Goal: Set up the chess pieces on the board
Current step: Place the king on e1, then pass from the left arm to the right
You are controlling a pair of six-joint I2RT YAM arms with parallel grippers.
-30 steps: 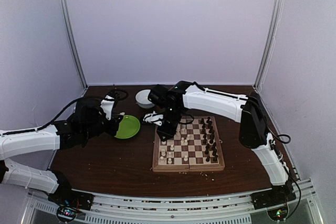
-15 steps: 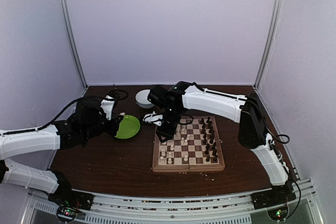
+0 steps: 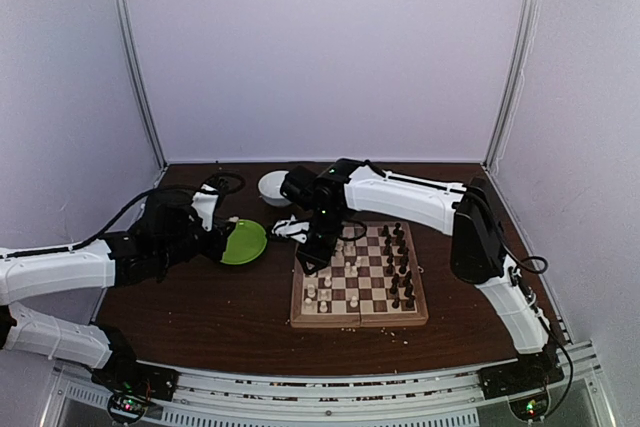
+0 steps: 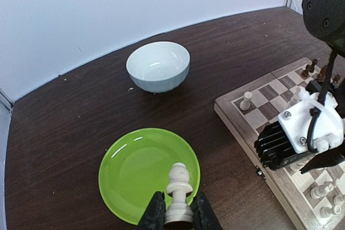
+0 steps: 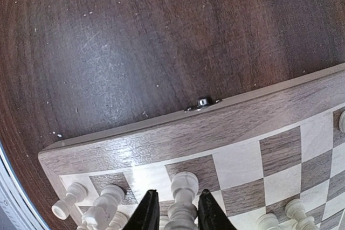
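Note:
The board (image 3: 358, 319) lies right of centre, with dark pieces (image 3: 400, 247) along its right side and white pieces (image 3: 322, 292) on its left side. My left gripper (image 4: 178, 215) is shut on a cream-white piece (image 4: 179, 187) and holds it upright above the near rim of the green plate (image 4: 135, 171). It also shows in the top view (image 3: 222, 243). My right gripper (image 5: 178, 208) is part open around another cream-white piece (image 5: 183, 184), low over the squares at the board's left edge (image 5: 215, 127). Standing white pieces (image 5: 110, 197) are close beside it.
A white bowl (image 4: 158, 66) stands on the dark table behind the plate, also in the top view (image 3: 275, 187). The board's metal clasp (image 5: 203, 102) sits on its left edge. Pale crumbs are scattered on the table. Enclosure walls surround the table.
My right gripper has shifted slightly left and nearer over the board's left edge. My left gripper has stayed above the plate with its piece.

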